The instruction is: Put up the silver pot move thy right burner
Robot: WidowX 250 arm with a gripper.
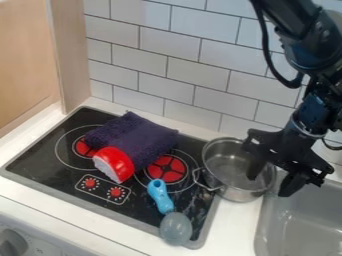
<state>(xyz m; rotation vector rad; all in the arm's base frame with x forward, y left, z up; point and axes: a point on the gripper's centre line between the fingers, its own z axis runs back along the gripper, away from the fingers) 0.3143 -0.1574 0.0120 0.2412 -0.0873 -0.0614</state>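
1. Camera view: basically, silver pot [234, 193] upright right of centre, at the cooktop's right edge, beside the grey sink [300, 220]; its near-left loop handle [206, 181] points to the stove side.
2. Gripper [270, 184] at right, angled down over the pot's right rim. Fingers spread: one within the pot's opening, the other outside, toward the sink. Contact with the rim: cannot tell.
3. Right burner [166, 170], red-centred, left of the pot, near mid-frame; pot off it.
4. Dark purple cloth [137, 137] bunched across the upper cooktop [40, 160]. Red-and-white object [117, 164] at its lower end.
5. Blue-handled utensil [160, 194] at lower centre, grey rounded head [176, 228] toward the front edge.
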